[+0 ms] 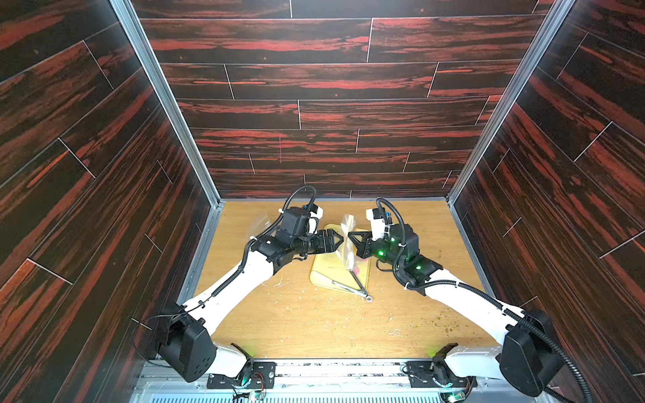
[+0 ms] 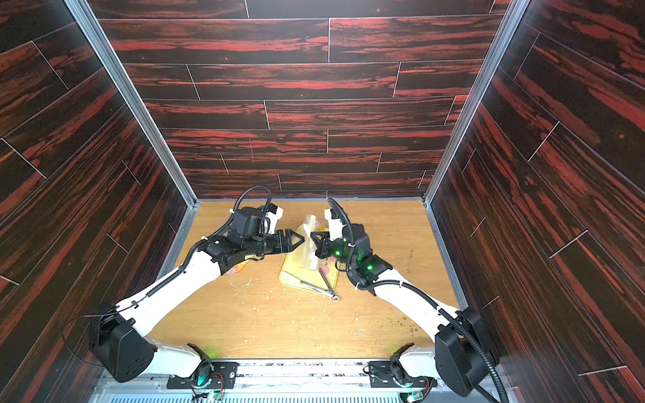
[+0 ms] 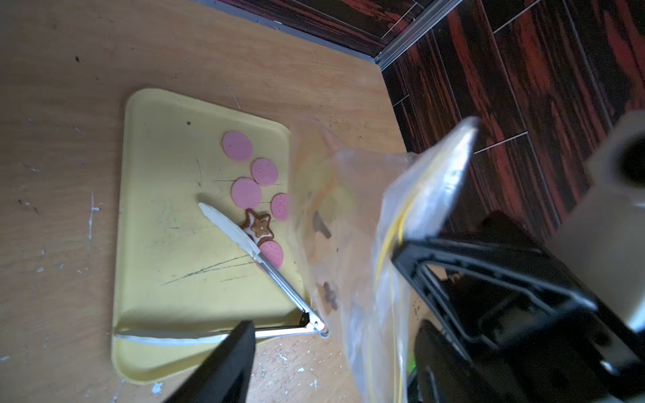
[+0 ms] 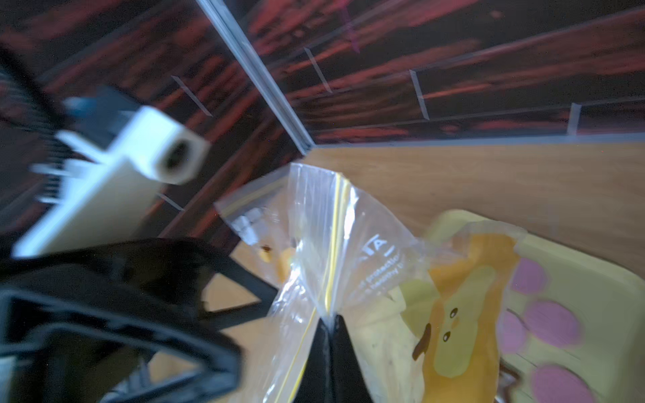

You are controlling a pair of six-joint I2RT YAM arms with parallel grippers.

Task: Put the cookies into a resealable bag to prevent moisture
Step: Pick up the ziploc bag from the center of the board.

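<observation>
right hand (image 4: 330, 321): pinching clear plastic zip bag (image 4: 349, 244) | left hand (image 1: 339, 241): spread beside bag | pink round cookies (image 3: 246, 192), brown star cookie (image 3: 259, 226): on yellow tray (image 3: 167, 209)

Cookies (image 1: 356, 269) mostly hidden behind bag (image 1: 348, 226), both top views (one pink edge shows); tray (image 4: 600, 275) cropped, right wrist view.

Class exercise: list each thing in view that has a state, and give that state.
resealable bag: held up over the tray, pinched at its zip strip; mouth unclear.
right gripper: shut on the bag.
left gripper: jaws apart, beside the bag.
cookies: loose on the tray, outside the bag.
tongs: lying open on the tray.
tray: flat on the table.
</observation>
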